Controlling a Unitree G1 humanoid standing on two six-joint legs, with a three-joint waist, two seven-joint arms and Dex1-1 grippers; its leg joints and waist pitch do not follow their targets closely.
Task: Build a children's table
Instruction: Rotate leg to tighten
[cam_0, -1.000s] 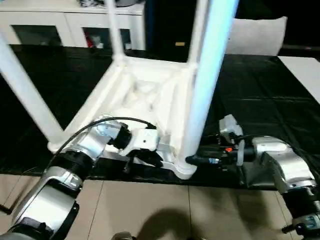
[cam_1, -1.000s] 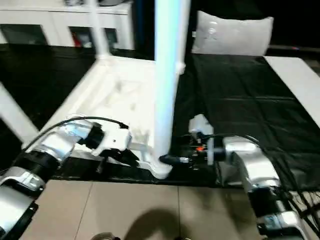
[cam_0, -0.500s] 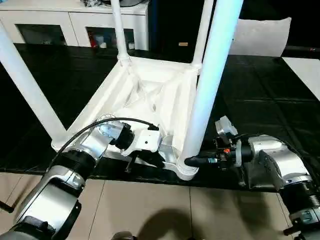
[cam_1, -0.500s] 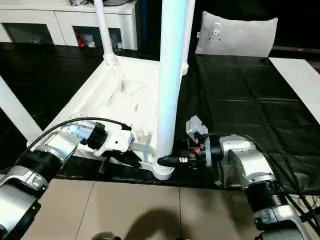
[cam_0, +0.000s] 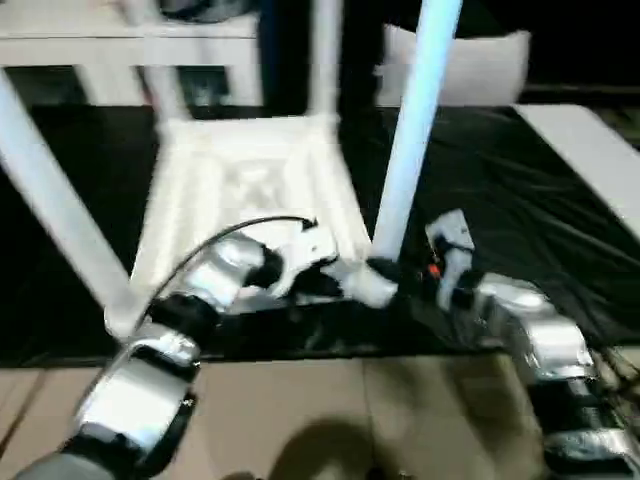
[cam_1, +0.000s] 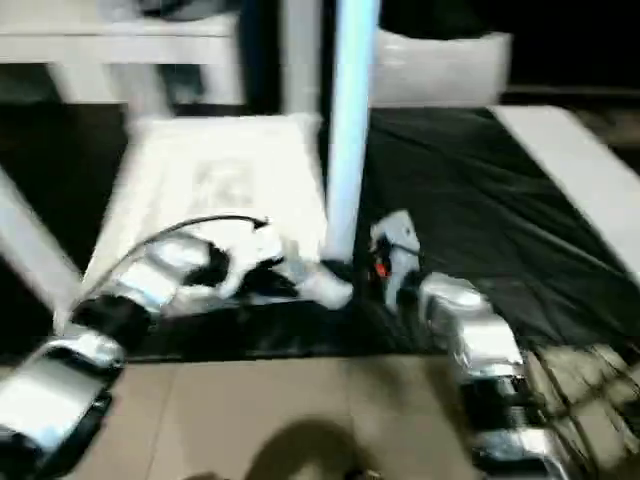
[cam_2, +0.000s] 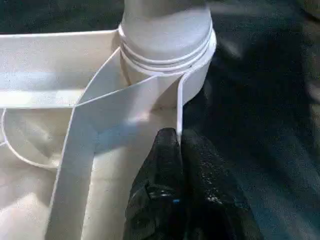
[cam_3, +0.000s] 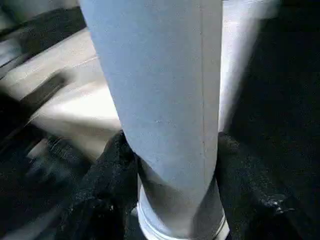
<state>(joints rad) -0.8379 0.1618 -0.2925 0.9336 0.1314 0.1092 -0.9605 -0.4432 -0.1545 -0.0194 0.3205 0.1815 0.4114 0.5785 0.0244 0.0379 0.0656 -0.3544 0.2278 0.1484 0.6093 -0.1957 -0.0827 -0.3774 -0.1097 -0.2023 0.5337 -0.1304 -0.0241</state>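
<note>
The children's table lies upside down on the black mat, its ribbed tabletop (cam_0: 240, 180) facing up and its white legs standing in the corner sockets. My left gripper (cam_2: 179, 142) is shut on the thin rim wall of the tabletop beside the near corner socket (cam_2: 165, 55). In the head views the left gripper (cam_0: 335, 280) sits at that near corner. The right gripper (cam_0: 385, 270) is at the base of the near right leg (cam_0: 410, 150). Its black fingers (cam_3: 112, 170) press on both sides of that leg (cam_3: 165, 90), just above the socket.
The black mat (cam_0: 520, 200) covers the floor under the table, with tan tiles (cam_0: 320, 420) at its near edge. A white cabinet (cam_0: 60, 30) stands at the back left, a white cushion (cam_0: 480, 65) at the back right, a white panel (cam_0: 590, 150) far right.
The whole picture has swung and blurred with the head's motion. My right fingers have narrowed onto the near right leg's base. The left grip on the rim is unchanged.
</note>
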